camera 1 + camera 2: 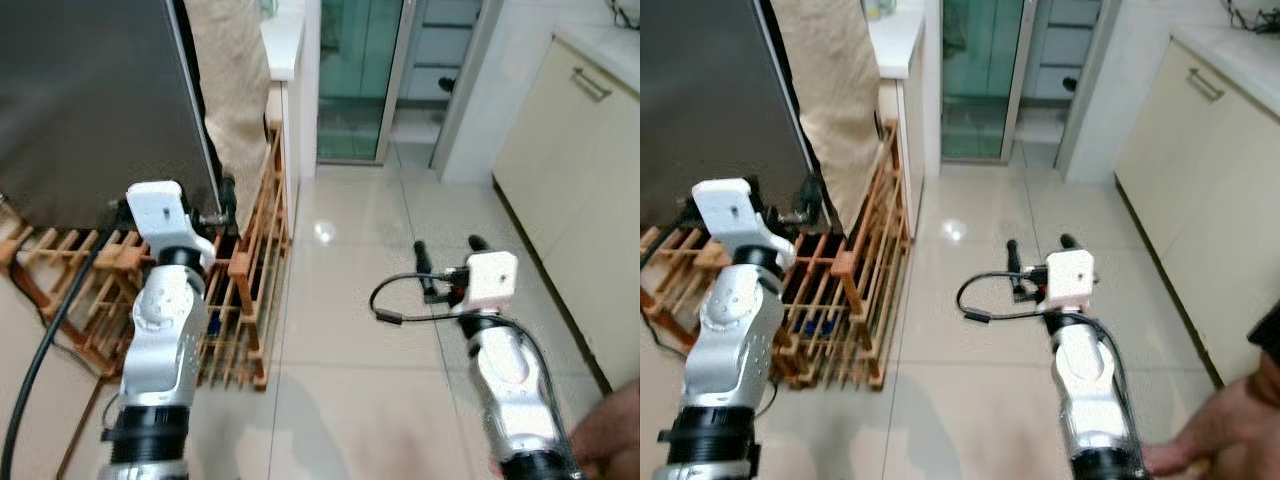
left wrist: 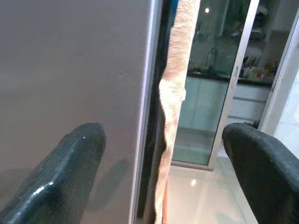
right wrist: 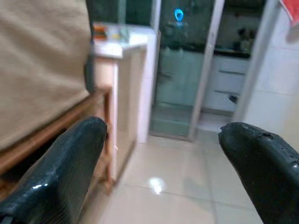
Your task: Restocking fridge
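The fridge's dark grey door [image 1: 90, 100] fills the upper left, and its right edge [image 2: 148, 107] runs upright in the left wrist view. My left gripper [image 2: 163, 154] is raised at that edge and open. One finger is before the door face, the other out past the beige cloth [image 2: 175, 93]; nothing is held. My right gripper [image 1: 448, 250] hovers over the tiled floor at the right, open and empty, pointing toward the glass door [image 3: 180, 70].
A wooden rack [image 1: 250, 280] stands on the floor beside the fridge, in front of a white counter [image 1: 282, 40]. Cream cabinets [image 1: 580, 170] line the right side. A black cable [image 1: 40, 350] hangs at the left. A person's hand [image 1: 615, 435] is at the bottom right.
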You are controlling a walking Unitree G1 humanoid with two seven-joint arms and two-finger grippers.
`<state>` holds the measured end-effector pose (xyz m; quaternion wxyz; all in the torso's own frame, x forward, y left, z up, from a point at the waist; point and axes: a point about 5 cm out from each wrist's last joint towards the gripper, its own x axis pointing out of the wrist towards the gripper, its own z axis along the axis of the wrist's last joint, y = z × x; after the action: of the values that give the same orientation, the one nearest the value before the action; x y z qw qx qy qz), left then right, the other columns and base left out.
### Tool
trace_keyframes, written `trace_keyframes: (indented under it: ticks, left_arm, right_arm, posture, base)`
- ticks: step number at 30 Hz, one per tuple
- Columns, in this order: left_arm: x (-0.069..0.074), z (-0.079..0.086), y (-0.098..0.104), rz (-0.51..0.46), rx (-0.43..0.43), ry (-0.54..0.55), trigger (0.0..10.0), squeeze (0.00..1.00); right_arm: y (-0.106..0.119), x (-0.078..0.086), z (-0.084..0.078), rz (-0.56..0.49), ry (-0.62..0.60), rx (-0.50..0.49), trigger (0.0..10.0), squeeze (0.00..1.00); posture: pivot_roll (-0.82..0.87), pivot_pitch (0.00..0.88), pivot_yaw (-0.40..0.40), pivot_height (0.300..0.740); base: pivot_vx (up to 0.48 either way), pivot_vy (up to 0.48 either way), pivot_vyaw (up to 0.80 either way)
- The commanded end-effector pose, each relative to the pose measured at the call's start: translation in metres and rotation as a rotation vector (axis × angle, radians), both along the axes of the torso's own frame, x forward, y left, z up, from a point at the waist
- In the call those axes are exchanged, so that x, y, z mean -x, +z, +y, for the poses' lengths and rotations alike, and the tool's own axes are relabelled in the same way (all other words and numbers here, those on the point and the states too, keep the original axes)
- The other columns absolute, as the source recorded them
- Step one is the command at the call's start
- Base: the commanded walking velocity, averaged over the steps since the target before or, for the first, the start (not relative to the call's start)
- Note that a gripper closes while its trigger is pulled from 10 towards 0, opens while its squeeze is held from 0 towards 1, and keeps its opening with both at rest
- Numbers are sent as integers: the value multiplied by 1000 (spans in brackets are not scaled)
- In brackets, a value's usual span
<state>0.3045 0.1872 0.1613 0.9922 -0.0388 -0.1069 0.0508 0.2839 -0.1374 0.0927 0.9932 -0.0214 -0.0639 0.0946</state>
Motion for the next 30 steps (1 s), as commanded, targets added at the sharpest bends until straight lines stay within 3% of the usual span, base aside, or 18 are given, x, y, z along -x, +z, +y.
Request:
trace_keyframes:
  ticks: [1,7,13,16,23,27,30]
  left_arm:
    - [-6,-6,10,-20,12,-7,10000,0]
    - [-12,1,19,-42,10,35,10000,0]
    - [-16,27,45,-120,-10,147,10000,0]
    - [-19,30,53,-141,-9,162,10000,0]
    - [-29,10,55,-137,5,96,10000,0]
    - [-47,-6,57,-100,21,56,10000,0]
    - [-54,-12,50,-50,14,18,10000,0]
  right_arm:
    - [3,-2,-11,-6,-24,32,10000,0]
    - [4,-5,-9,-8,-14,32,10000,0]
    - [3,-10,4,-3,9,23,10000,0]
    - [2,-10,5,-4,16,28,10000,0]
    - [0,-8,3,2,13,33,10000,0]
    - [-2,-6,5,9,17,36,10000,0]
    - [-3,-5,6,9,16,34,10000,0]
  posture:
    - [-136,0,-1,740]
    - [-110,0,-1,740]
    - [-96,0,3,740]
    - [-109,0,11,740]
    - [-118,0,18,740]
    - [-122,0,27,740]
    - [-122,0,28,740]
  base:
    - [480,0,0]
    - [160,0,0]
    - [0,0,0]
    - [0,0,0]
    - [0,0,0]
    - [0,0,0]
    - [0,0,0]
